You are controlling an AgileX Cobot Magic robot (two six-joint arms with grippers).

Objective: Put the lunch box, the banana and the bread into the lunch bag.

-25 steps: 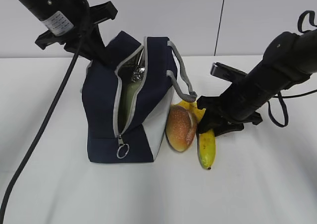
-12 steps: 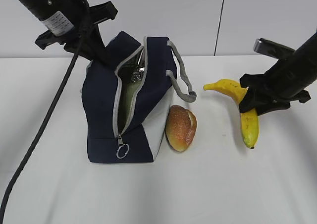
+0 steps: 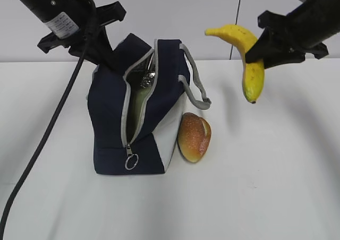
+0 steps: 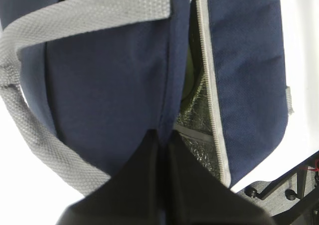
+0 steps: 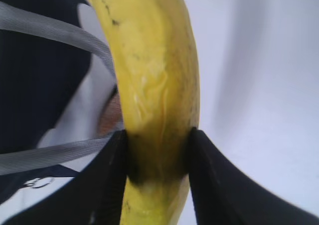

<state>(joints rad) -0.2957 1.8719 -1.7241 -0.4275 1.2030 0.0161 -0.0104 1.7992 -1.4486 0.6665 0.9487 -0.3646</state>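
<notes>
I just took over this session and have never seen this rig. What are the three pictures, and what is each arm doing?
This is a two-armed table robot; each arm ends in a pincer with a camera on its wrist. The wide picture looks down at the table from the front. The other two are the wrist cameras.

The left pincer is shut on the navy cloth at the opening of the lunch bag, holding it up; silver lining and something pale green show inside.

The right pincer is shut on the banana, lifted in the air to the right of the bag.

The bread lies on the table against the bag's white side.
</notes>
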